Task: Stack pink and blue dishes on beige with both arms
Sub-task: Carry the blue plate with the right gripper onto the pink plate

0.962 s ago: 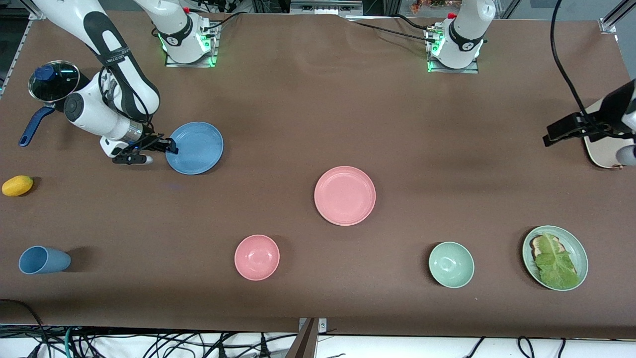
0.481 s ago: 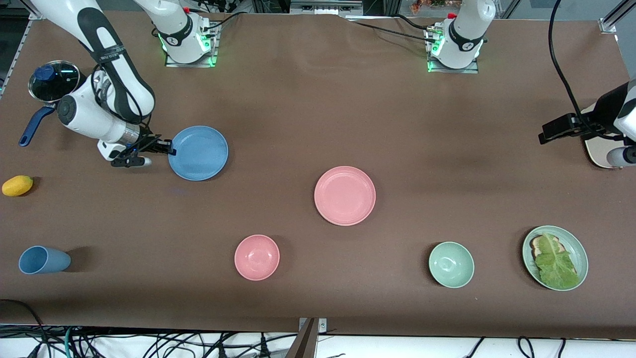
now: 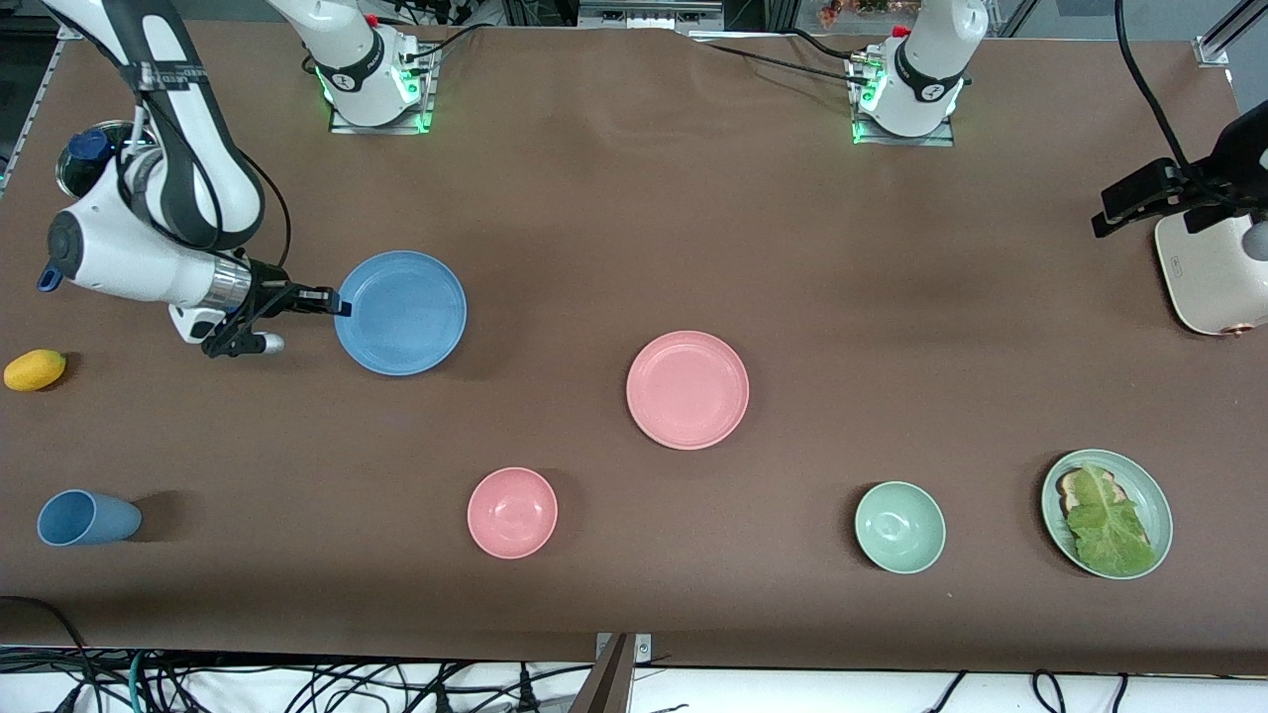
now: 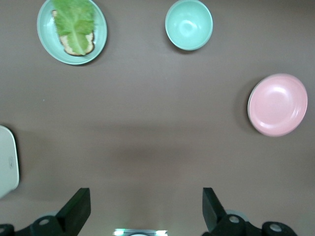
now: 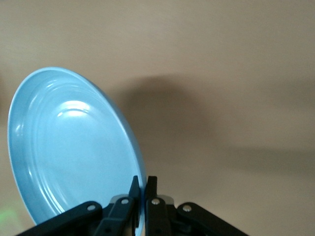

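Note:
My right gripper (image 3: 337, 300) (image 5: 141, 179) is shut on the rim of the blue plate (image 3: 401, 312) (image 5: 69, 147), holding it tilted in the air over the right arm's end of the table. The pink plate (image 3: 686, 389) (image 4: 278, 104) lies flat near the table's middle. High above the cream toaster (image 3: 1214, 272) (image 4: 7, 162), my left gripper (image 3: 1129, 203) (image 4: 142, 196) is open with nothing between its fingers. The beige plate is out of view.
A pink bowl (image 3: 512, 512), a green bowl (image 3: 899, 527) (image 4: 188, 24) and a green plate with bread and lettuce (image 3: 1149, 500) (image 4: 72, 29) stand along the edge nearest the front camera. At the right arm's end are a blue cup (image 3: 87, 517), a yellow fruit (image 3: 35, 369) and a lidded pot (image 3: 89, 158).
The right arm has raised the blue plate and carried it slightly toward the table's middle. The left gripper has shifted a little over the toaster.

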Available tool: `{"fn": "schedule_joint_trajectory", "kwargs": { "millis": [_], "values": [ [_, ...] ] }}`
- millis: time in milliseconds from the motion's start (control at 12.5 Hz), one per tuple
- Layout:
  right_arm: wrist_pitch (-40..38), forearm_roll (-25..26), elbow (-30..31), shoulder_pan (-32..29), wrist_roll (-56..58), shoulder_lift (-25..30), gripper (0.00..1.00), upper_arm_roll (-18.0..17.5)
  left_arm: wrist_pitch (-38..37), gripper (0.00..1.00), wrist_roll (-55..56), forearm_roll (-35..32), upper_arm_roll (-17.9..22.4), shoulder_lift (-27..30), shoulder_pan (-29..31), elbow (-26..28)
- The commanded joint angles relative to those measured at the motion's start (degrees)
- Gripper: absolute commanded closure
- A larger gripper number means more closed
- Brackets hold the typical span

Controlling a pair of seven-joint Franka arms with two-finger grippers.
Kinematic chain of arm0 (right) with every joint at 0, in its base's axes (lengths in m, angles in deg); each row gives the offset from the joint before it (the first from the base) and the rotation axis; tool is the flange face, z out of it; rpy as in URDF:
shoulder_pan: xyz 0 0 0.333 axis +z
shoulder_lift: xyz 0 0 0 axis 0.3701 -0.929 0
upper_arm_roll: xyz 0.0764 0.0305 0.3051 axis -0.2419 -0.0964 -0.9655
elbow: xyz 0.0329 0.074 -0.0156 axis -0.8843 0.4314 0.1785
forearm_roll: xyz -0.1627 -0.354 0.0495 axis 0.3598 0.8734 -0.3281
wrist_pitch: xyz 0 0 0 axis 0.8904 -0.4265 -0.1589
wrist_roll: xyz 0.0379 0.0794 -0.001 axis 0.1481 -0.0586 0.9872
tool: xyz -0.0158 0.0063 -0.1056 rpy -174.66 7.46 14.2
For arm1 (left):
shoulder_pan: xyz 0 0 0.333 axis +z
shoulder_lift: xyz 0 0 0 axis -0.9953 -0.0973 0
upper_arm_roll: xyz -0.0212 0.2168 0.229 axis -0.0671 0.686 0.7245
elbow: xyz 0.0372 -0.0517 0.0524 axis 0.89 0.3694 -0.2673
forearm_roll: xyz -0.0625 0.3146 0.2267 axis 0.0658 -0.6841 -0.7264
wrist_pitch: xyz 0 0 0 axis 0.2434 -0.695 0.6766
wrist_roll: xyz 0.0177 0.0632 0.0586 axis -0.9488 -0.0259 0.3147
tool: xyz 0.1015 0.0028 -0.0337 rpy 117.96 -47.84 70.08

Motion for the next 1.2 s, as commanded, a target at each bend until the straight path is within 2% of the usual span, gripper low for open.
{"fn": "schedule_joint_trajectory", "kwargs": {
  "millis": [0,321,561,882,1122],
  "values": [
    [-3.14,-0.79,-8.35,5.28,-9.34,-2.48,1.00,-2.32,1.26,0.00,-5.76,1.62,-0.36,1.98,2.77,4.07],
    [-0.96,-0.87,-20.65,16.98,-25.52,-11.08,1.00,-2.33,4.77,0.00,-5.32,1.36,-0.27,5.39,2.86,11.53],
    [7.02,-0.70,-27.16,24.63,-34.93,-18.29,1.00,-2.33,4.78,0.00,-4.45,0.74,-0.27,6.19,1.72,11.72],
    [19.77,-0.78,-29.73,32.20,-40.50,-25.15,1.00,-2.33,4.69,0.00,-1.90,0.66,-0.18,5.94,1.01,11.81],
    [23.05,-0.78,-30.52,34.58,-40.59,-27.88,1.00,-2.33,4.78,0.00,-2.51,0.74,-0.36,4.97,1.63,11.46]
  ]
}}
